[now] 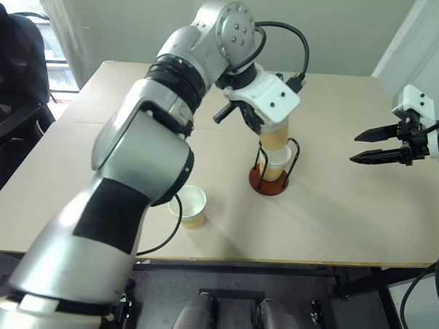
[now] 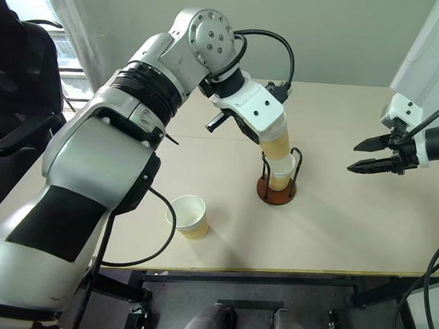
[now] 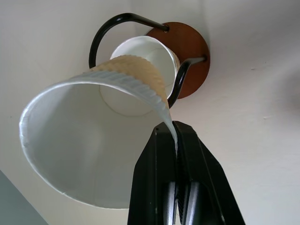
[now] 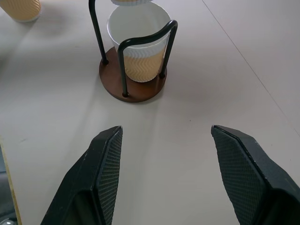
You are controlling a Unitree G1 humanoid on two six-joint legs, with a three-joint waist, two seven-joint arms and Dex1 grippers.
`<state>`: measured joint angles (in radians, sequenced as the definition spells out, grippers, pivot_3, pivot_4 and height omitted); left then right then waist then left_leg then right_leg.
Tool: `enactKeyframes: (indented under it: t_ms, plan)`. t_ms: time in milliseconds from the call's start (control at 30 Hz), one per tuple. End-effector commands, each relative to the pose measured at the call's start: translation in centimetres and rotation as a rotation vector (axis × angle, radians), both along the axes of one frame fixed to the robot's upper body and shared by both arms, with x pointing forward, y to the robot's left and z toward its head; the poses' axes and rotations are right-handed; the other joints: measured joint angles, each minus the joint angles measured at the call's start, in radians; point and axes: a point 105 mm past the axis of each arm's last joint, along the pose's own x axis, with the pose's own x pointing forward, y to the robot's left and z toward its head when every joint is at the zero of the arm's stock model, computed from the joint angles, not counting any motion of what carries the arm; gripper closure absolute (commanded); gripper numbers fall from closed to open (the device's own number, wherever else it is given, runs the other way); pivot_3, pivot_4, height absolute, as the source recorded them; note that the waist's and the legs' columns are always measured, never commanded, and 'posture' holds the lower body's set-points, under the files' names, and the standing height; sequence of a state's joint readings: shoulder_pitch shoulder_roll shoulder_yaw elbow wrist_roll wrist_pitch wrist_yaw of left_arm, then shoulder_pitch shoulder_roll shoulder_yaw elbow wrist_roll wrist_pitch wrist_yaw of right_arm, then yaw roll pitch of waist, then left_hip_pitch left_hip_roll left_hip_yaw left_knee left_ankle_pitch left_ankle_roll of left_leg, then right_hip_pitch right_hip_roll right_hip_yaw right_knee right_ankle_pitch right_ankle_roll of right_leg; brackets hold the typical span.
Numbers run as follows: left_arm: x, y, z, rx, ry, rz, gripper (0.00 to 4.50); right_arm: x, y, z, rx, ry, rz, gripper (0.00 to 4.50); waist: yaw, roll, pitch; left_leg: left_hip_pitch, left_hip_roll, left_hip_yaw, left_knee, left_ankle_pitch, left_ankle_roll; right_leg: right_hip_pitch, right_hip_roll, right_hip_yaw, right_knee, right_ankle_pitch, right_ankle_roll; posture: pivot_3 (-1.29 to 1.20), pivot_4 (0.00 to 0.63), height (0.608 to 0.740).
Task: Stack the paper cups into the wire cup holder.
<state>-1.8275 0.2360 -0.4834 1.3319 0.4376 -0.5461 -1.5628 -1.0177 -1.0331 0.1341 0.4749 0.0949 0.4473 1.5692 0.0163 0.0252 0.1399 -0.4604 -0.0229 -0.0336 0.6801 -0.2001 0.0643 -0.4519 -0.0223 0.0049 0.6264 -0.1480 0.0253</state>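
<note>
The wire cup holder (image 1: 268,185) stands mid-table with one paper cup (image 4: 138,65) upright inside its black loops. Just above it, tilted, hangs a second paper cup (image 3: 84,140), its bottom at the seated cup's mouth. My left gripper (image 3: 174,129) is shut on that cup's rim, pinching the wall between its fingers. A third paper cup (image 1: 190,205) stands upright on the table, nearer the front edge and to the left. My right gripper (image 1: 353,148) hovers open to the right of the holder, pointing at it, with nothing between its fingers (image 4: 110,154).
The beige table (image 1: 333,228) has bare room between the holder and my right gripper. Its front edge (image 1: 288,261) runs close below the loose cup. A black chair (image 1: 11,90) stands off the table's left side.
</note>
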Motion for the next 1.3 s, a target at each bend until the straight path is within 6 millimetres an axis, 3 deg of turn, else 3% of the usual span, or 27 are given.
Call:
enactKeyframes:
  t_ms: [33,333,567,700,900,1033,1300]
  plan:
    - [-0.2,-0.5,0.8,0.003,-0.034,-0.025,3.20,-0.5,-0.4,1.7,0.009,-0.064,-0.009,1.46,0.000,0.000,0.000,0.000,0.000,0.000,0.000,0.000,0.000,0.000,0.000,0.000,0.000,0.000,0.000,0.00,0.150,0.740]
    - [-0.2,-0.4,0.8,0.015,-0.042,-0.029,0.03,-0.5,-0.5,1.7,0.004,-0.062,-0.016,1.46,0.000,0.000,0.000,0.000,0.000,0.000,0.000,0.000,0.000,0.000,0.000,0.000,0.000,0.000,0.000,0.00,0.150,0.740]
    - [0.0,-0.5,2.0,-0.086,-0.085,-0.037,0.03,-0.4,-0.5,1.8,0.000,-0.066,-0.015,1.46,0.000,0.000,0.000,0.000,0.000,0.000,0.000,0.000,0.000,0.000,0.000,0.000,0.000,0.000,0.001,0.00,0.150,0.740]
    - [-0.1,2.7,2.7,-0.176,0.015,0.009,0.03,-0.7,0.3,1.6,-0.003,-0.058,0.017,1.46,-0.001,0.000,0.000,0.000,0.000,0.000,0.000,0.000,0.000,0.000,0.000,0.000,0.000,0.000,0.001,0.00,0.150,0.740]
    - [0.3,8.8,2.7,-0.186,-0.011,0.097,0.03,-2.2,3.0,1.3,0.018,-0.043,0.126,1.46,-0.009,0.002,-0.001,0.001,0.001,0.000,-0.001,0.000,-0.001,-0.001,0.001,0.000,0.001,-0.001,-0.001,0.00,0.150,0.740]
    - [-2.3,12.1,1.7,-0.120,0.060,0.110,0.03,-3.5,4.6,0.9,0.017,-0.011,0.203,1.46,-0.011,0.003,-0.001,0.000,0.001,0.000,-0.001,-0.001,-0.001,-0.002,0.002,0.000,0.001,-0.001,-0.001,0.00,0.150,0.740]
    - [-9.8,13.5,-0.6,-0.111,0.365,0.115,0.03,-5.3,6.3,0.6,0.015,0.048,0.318,1.46,0.002,0.003,-0.001,-0.001,-0.001,-0.003,0.003,-0.003,0.000,0.003,0.000,-0.001,-0.002,-0.007,-0.008,0.00,0.150,0.740]
